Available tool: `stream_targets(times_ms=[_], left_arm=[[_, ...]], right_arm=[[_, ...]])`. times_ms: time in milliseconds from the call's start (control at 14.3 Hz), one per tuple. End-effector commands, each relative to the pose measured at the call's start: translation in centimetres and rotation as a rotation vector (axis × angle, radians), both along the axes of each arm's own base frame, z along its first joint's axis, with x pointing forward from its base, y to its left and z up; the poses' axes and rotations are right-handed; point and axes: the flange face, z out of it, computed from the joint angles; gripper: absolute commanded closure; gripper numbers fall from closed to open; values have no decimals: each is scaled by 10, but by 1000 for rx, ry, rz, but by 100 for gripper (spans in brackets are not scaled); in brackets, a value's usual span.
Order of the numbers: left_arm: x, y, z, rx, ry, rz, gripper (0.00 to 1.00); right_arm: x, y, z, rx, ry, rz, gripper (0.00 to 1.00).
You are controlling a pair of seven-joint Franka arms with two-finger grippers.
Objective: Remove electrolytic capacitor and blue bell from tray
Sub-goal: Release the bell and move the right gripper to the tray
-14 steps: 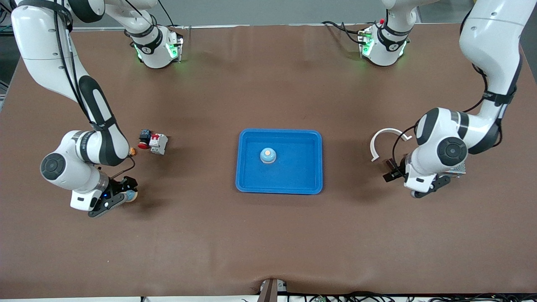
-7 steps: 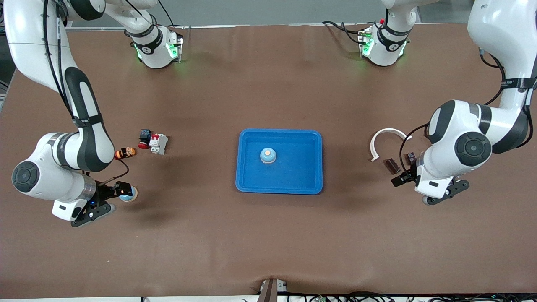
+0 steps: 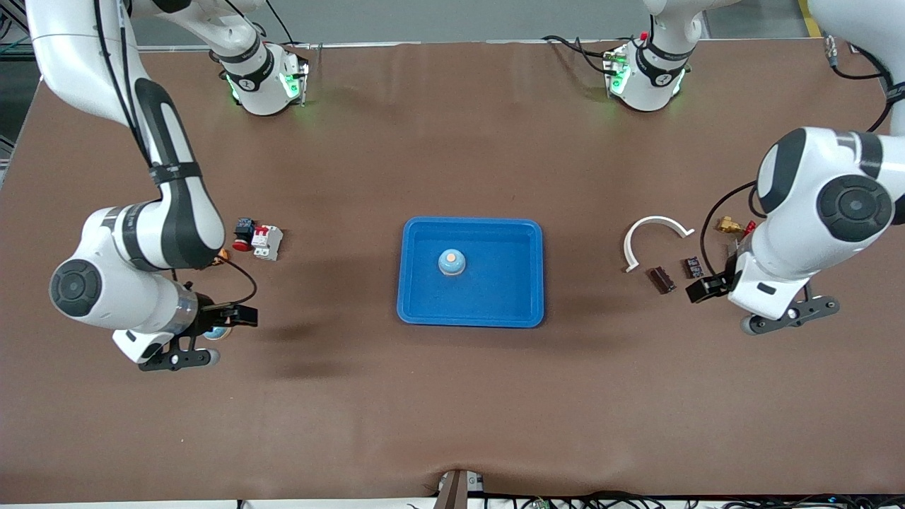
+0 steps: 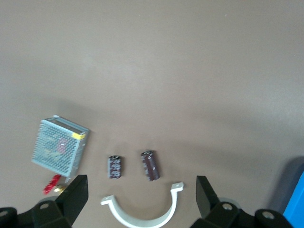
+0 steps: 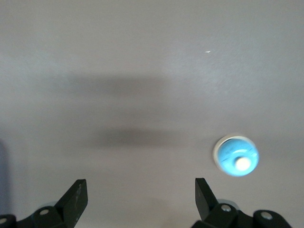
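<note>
Under right gripper (image 3: 212, 346), wide, empty: bell (image 5: 236, 156) half hidden; left gripper (image 3: 781, 311) wide over capacitors (image 4: 151, 165).

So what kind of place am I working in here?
Probably a robotics lab bench: two white jointed robot arms bolted to a brown-covered table, with a blue plastic tray and small dark cylindrical capacitors laid out.

Left end effector (image 4: 140, 199) and right end effector (image 5: 140, 197) both hover, fingers spread.
</note>
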Motion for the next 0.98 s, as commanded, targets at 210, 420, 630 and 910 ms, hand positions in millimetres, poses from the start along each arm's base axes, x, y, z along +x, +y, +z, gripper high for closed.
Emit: stream_targets(times_ms=[210,420,630,910], left_arm=[[-8,12,68,29,64,-86,0],[-22,16,97,49,65,-127,0],[-37,23,124,44,58,-117,0],[-43,39,134,-32,68,-70,0]], right_arm=[[-30,101,27,-15,29,-233,0],[-55,172,28,-32,34,-330,0],[-81,231,26,-39,32,-394,0],[-110,294,22,-20,3,-438,0]])
